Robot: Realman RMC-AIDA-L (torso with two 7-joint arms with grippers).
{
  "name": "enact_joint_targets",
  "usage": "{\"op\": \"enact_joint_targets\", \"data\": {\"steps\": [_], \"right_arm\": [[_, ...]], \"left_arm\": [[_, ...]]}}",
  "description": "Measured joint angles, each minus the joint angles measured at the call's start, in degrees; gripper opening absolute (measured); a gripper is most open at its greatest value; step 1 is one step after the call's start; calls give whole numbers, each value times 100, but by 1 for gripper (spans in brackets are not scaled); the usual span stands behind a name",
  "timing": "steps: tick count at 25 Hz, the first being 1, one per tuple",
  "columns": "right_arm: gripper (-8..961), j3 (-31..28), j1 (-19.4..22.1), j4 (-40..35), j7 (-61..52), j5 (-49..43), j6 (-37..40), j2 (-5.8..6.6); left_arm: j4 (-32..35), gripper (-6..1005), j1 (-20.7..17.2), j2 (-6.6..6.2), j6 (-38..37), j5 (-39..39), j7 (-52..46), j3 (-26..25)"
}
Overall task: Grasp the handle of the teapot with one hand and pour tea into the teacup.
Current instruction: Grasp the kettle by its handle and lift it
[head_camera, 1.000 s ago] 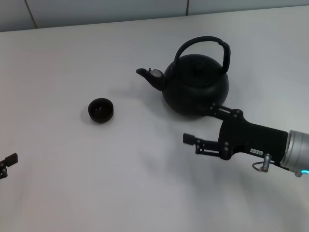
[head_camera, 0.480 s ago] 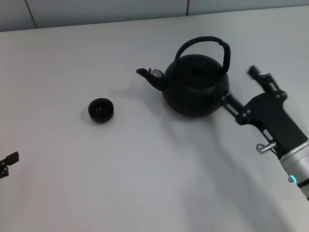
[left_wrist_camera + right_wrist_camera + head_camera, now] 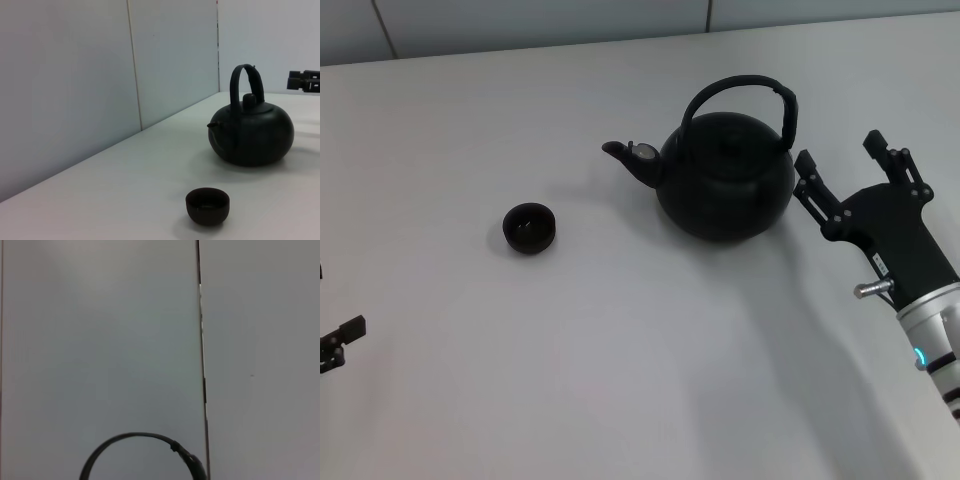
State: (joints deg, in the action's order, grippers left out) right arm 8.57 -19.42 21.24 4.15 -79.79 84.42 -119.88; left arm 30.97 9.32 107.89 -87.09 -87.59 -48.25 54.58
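Note:
The matte-black teapot (image 3: 725, 175) stands upright on the white table, spout to the left, its arched handle (image 3: 740, 88) upright over the lid. It also shows in the left wrist view (image 3: 250, 132). The small dark teacup (image 3: 529, 227) sits to its left, apart from it, and shows in the left wrist view (image 3: 207, 205). My right gripper (image 3: 840, 155) is open, just right of the teapot, fingers pointing away from me, touching nothing. The right wrist view shows only the handle's top (image 3: 145, 452). My left gripper (image 3: 338, 342) is parked at the left edge.
The white table (image 3: 620, 380) meets a grey panelled wall (image 3: 520, 20) at the back. The right arm's silver forearm (image 3: 935, 340) runs off the lower right.
My right gripper has swung from in front of the teapot, pointing left, round to its right side, now pointing away from me. Teapot and teacup have not moved.

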Motion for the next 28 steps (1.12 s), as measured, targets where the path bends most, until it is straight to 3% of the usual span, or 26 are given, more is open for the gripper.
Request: {"op": "enact_joint_targets", "data": {"steps": [11,28], "right_arm": [[825,-300,-520,-162,-28,0,-764,11],[792,-556,-793,-280,-37,-6,-1201,15]], "left_arm": [[7,793,-8,35,-2,1,1,-8],[6,793,0,51,-8,14,17,-79]]}}
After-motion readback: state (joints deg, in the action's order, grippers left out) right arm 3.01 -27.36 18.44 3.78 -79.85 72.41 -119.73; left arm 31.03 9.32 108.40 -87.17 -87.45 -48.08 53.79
